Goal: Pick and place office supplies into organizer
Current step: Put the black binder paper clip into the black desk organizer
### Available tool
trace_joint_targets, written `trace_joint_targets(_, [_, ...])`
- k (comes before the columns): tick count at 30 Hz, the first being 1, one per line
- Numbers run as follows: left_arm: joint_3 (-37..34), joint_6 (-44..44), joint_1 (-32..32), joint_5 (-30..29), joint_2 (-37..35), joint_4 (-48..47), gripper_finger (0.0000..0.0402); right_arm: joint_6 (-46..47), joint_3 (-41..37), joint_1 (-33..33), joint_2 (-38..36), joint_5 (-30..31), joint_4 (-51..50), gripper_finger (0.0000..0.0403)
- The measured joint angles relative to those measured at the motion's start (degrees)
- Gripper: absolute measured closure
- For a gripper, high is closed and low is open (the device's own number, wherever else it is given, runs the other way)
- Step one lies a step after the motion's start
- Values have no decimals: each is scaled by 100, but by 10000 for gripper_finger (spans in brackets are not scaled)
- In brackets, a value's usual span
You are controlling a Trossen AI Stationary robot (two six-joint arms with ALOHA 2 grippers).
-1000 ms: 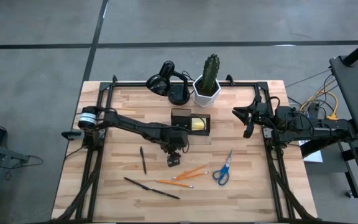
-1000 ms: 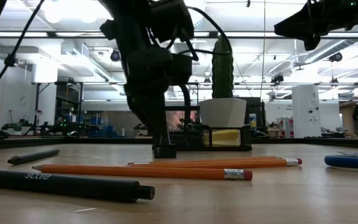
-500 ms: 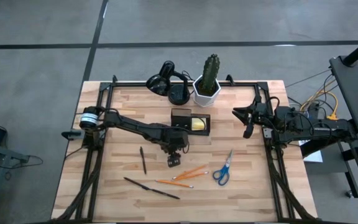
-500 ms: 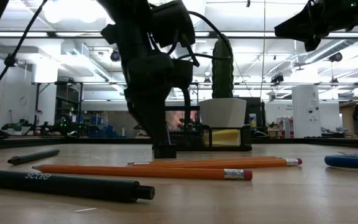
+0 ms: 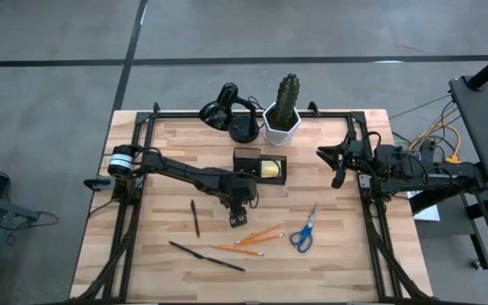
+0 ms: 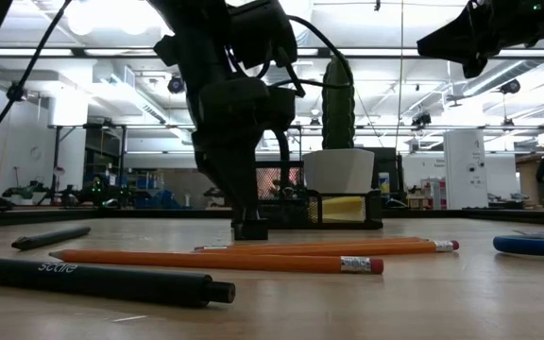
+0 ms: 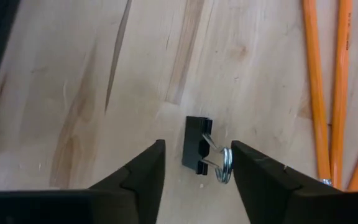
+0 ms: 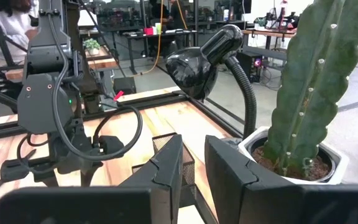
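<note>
Organizer (image 6: 346, 210) half hidden behind left arm; scissors (image 6: 536, 245) cut off at edge.

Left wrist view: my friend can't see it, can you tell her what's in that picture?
The left tool hangs open over the wooden table, one dark finger on each side of a small black binder clip with silver wire handles, not touching it. Orange pencils lie off to one side.
</note>
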Motion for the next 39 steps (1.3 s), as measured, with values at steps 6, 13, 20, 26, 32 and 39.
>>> trace_joint_targets(6, [2, 0, 0, 0, -7, 1, 300, 9, 0, 0, 0, 0, 0, 346])
trace_joint_targets(13, [2, -7, 0, 7, -7, 1, 373, 1, 0, 0, 0, 0, 0, 346])
trace_joint_targets(20, [2, -11, 0, 2, -11, 0, 398, -2, 0, 0, 0, 0, 0, 346])
trace_joint_targets(26, [2, -17, 15, -192, -111, -10, 400, 4, 0, 0, 0, 0, 0, 346])
trace_joint_targets(32, [100, -15, 45, -519, -280, -188, 401, 11, 0, 0, 0, 1, 0, 346])
trace_joint_targets(39, [351, 96, 222, -1102, -517, -814, 401, 10, 0, 0, 0, 2, 0, 346])
